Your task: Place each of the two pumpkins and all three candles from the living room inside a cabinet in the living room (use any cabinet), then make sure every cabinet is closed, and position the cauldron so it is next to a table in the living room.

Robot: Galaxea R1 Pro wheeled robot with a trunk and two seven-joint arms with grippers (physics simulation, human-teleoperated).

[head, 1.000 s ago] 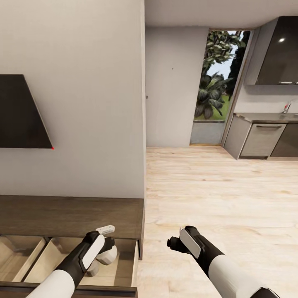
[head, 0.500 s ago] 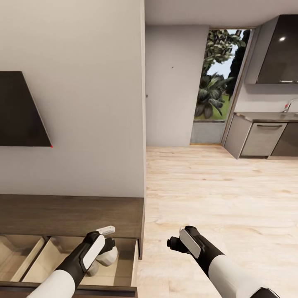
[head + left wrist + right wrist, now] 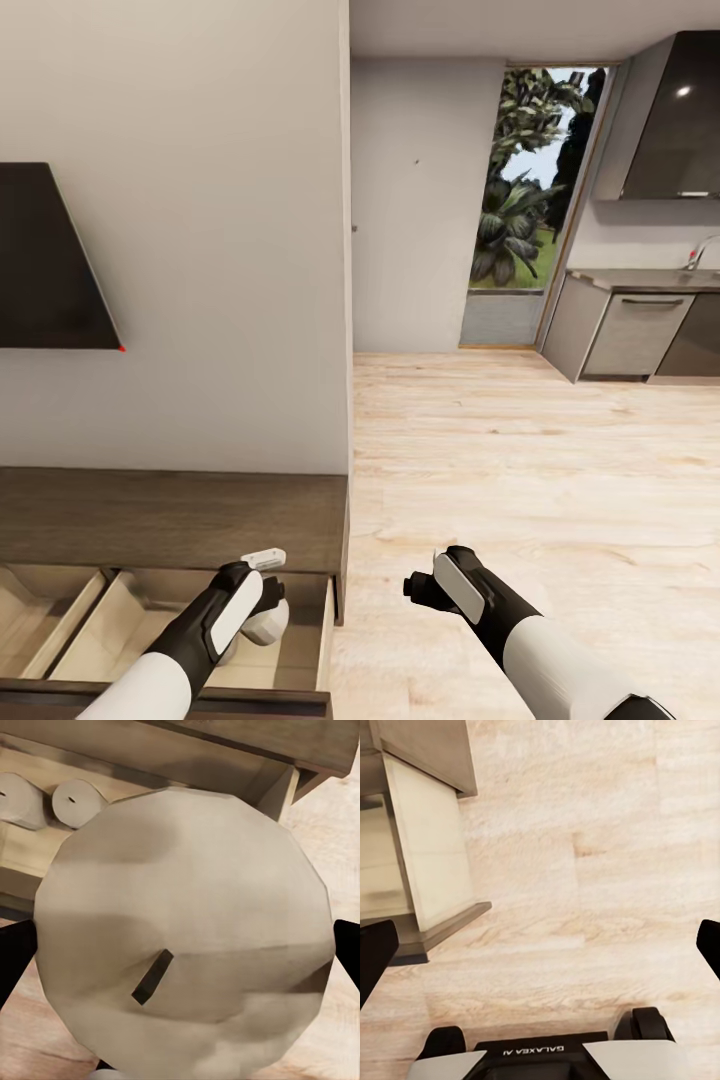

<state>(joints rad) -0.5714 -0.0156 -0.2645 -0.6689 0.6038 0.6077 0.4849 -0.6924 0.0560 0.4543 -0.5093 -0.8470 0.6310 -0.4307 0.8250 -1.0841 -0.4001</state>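
Note:
My left gripper [image 3: 258,612] is shut on a pale grey-white candle [image 3: 267,622], holding it over the right compartment of the open drawer [image 3: 130,612] of the dark-brown cabinet [image 3: 170,515]. In the left wrist view the held candle [image 3: 180,937] shows its flat end with a dark wick, and two more candles [image 3: 19,799] [image 3: 79,799] lie side by side on the drawer's beige floor. My right gripper [image 3: 412,588] hangs open and empty over the wood floor [image 3: 585,870], right of the cabinet's end. The pumpkins, cauldron and coffee table are out of view.
A black screen [image 3: 50,260] hangs on the wall above the cabinet. The wall ends at a corner [image 3: 348,300] beside it. Beyond lies open light wood floor [image 3: 520,470], a glass door [image 3: 520,200] and grey kitchen cabinets [image 3: 630,335] at the far right.
The left gripper has shifted slightly right with the candle. The head view has shifted a little, so the screen and cabinet sit slightly higher. The right arm has stayed put.

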